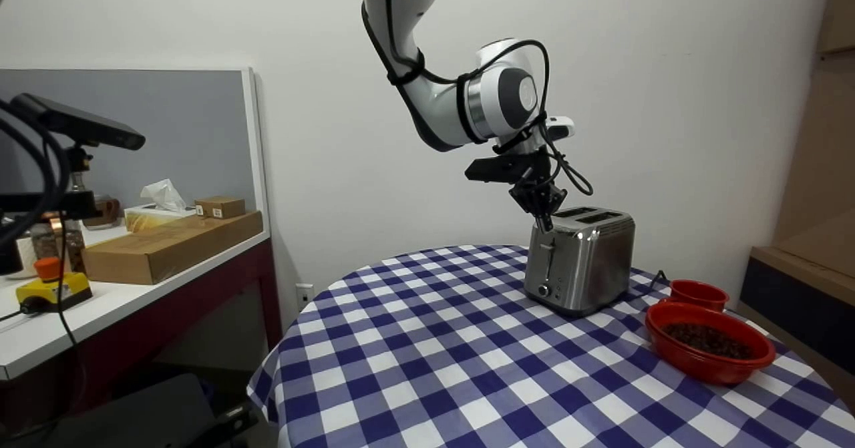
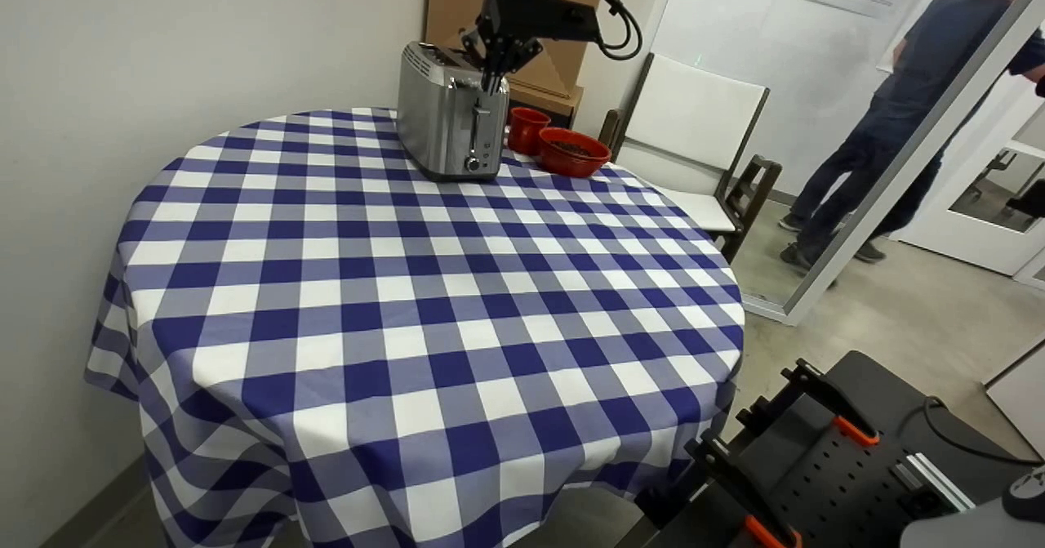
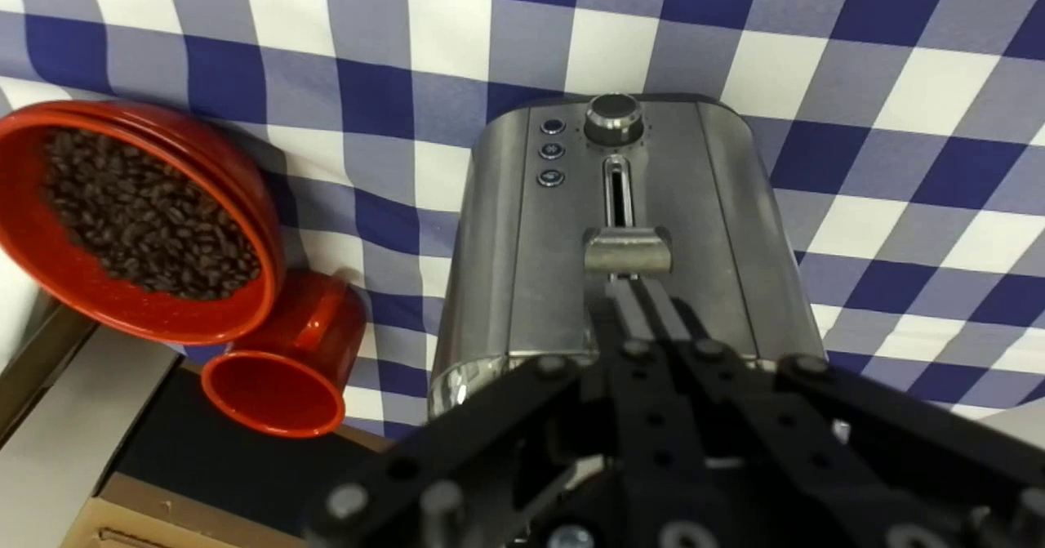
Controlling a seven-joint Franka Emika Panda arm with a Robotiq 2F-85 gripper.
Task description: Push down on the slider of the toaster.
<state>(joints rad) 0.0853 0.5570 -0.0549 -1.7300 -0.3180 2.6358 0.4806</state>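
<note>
Cloth-covered counter (image 2: 424, 311) bearing a toaster (image 1: 581, 268): the gripper (image 3: 639, 284), clenched on nothing, stands just above the slider (image 3: 627, 252); its push should run straight down, centred, along the slot (image 3: 618, 190).

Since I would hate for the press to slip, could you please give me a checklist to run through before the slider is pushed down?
1. Is the gripper shut? Ok: its fingers lie together.
2. Is the slider up? Ok: it sits near the top of its slot.
3. Is the gripper lined up with the slider? Ok, roughly, by the wrist view.
4. Is it touching the slider? Cannot tell: no view settles it.
5. Is the toaster upright on the cloth? Ok.
6. Is the cord plugged in? Cannot tell: its far end is hidden.
</note>
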